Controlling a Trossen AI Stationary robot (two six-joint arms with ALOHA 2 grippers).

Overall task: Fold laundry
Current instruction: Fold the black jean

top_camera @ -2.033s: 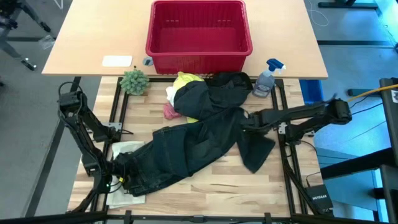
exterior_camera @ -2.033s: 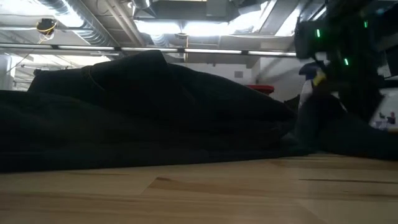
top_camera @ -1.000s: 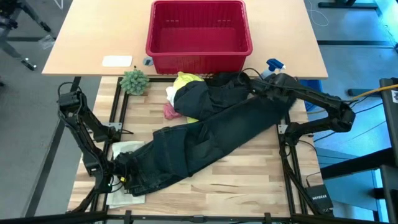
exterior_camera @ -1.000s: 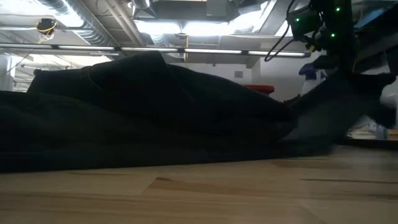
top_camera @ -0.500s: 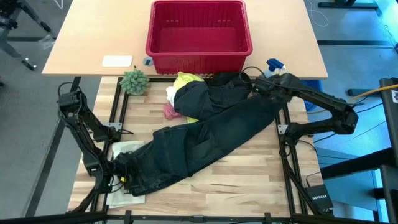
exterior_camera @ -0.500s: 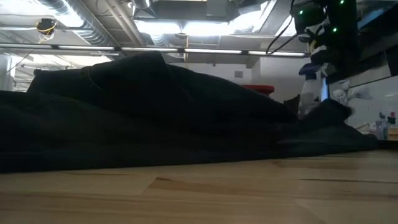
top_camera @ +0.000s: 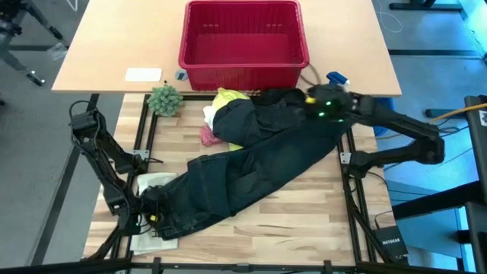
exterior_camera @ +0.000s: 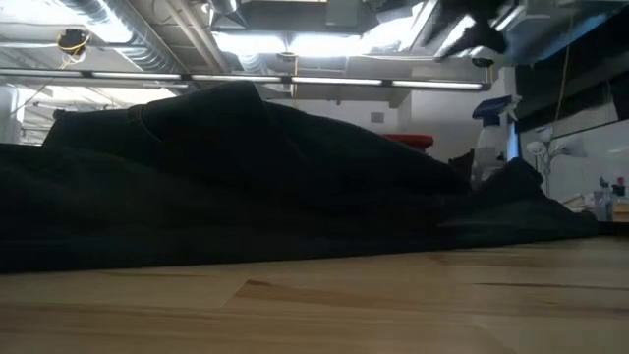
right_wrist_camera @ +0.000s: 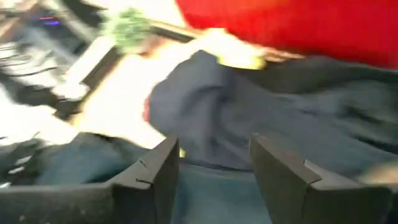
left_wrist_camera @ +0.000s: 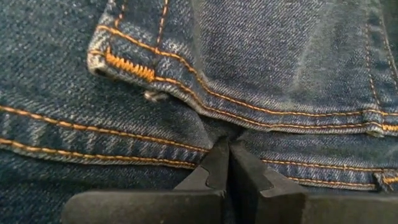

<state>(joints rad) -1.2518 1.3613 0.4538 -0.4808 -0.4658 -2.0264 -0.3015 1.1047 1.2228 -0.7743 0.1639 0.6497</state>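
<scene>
The dark trousers (top_camera: pixel 251 164) lie spread slantwise across the table, from the near left to the far right; in the low view the trousers (exterior_camera: pixel 246 167) fill the middle. My left gripper (top_camera: pixel 152 216) is shut on their near-left end. My right gripper (top_camera: pixel 310 100) hovers open above the far-right leg end, touching nothing; its own view shows the right gripper (right_wrist_camera: pixel 214 165) with a clear gap. A yellow T-shirt (top_camera: pixel 227 97), a white cloth (top_camera: pixel 208 114) and a pink cloth (top_camera: pixel 207 137) lie partly under a separate dark grey garment beyond the trousers. My left gripper pinches a pucker of blue denim (left_wrist_camera: pixel 217 129) between its two fingers, beside orange-stitched seams near a bar-tacked corner. The fingers slant down onto it from above. That end of the trousers rests on the table.
A red basket (top_camera: pixel 243 38) stands on the far table, with a spray bottle (top_camera: pixel 333 87) to its right and a small green plant (top_camera: pixel 164 99) to its left. A flat white item (top_camera: pixel 156 184) lies under the trousers' near-left end. Bare wood shows along the near edge (top_camera: pixel 289 221).
My right gripper has opened and let go of the trouser leg's far-right end. It has then risen and tipped up from pointing down. The leg end has dropped and now lies on the table.
</scene>
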